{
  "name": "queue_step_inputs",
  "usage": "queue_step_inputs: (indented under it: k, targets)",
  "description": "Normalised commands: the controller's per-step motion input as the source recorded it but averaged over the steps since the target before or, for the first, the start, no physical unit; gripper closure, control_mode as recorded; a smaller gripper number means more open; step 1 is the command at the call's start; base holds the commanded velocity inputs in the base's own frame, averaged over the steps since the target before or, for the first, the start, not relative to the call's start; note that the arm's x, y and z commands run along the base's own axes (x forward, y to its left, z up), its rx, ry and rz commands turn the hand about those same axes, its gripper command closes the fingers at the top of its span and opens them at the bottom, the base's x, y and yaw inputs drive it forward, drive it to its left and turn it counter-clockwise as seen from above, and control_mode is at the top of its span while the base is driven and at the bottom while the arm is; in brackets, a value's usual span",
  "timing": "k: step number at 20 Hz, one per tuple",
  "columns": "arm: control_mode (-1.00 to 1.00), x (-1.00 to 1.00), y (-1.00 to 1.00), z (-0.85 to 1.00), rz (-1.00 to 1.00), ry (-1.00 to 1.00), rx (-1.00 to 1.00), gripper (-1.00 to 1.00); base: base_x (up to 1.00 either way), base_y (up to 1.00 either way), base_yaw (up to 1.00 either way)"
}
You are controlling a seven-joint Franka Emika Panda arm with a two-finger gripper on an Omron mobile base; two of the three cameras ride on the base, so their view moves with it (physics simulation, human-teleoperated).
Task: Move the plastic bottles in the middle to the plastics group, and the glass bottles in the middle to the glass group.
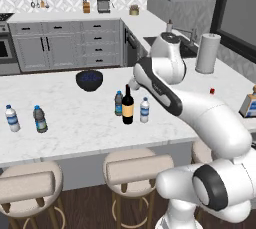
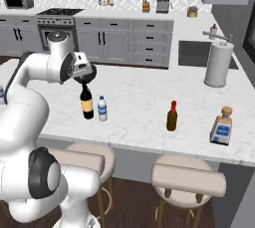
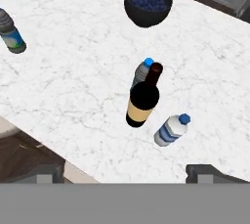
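Gripper (image 3: 125, 171) spread wide above tall dark glass wine bottle (image 3: 143, 97), frame centre; approach step; next descend, pinch neck.

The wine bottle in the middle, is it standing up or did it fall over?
Standing up. The wine bottle rests on its base on the counter, neck pointing straight up.

In the middle of the white marble counter the tall dark wine bottle (image 1: 128, 105) stands upright, slim-necked with a tan-yellow label. Just behind it on one side is the darker blue-grey water bottle (image 1: 118, 103), and on its other side the clear-white water bottle (image 1: 144, 110), both upright with blue caps and blue labels. Near the counter's left end stand a clear-white bottle (image 1: 12, 118) and a dark grey bottle (image 1: 40, 119). Well to the right stand a small brown red-capped bottle (image 2: 172, 116) and a squat pale bottle (image 2: 222, 126).
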Motion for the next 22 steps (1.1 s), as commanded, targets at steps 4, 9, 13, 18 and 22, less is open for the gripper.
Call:
queue_step_inputs:
  k: [4,9,13,18,22]
  targets:
    - [-1.0,0.27,0.04,-0.35,0.0,0.0,0.0,-1.0,0.0,0.0,0.0]
    - [-1.0,0.36,0.05,-0.32,0.0,0.0,-0.01,-1.0,0.0,0.0,0.0]
    - [-1.0,0.43,0.14,-0.22,-0.05,0.02,0.0,-1.0,0.0,0.0,0.0]
    - [-1.0,0.4,0.13,-0.13,-0.06,0.01,0.0,-1.0,0.0,0.0,0.0]
    - [-1.0,0.41,0.06,-0.11,-0.04,0.0,0.0,-1.0,0.0,0.0,0.0]
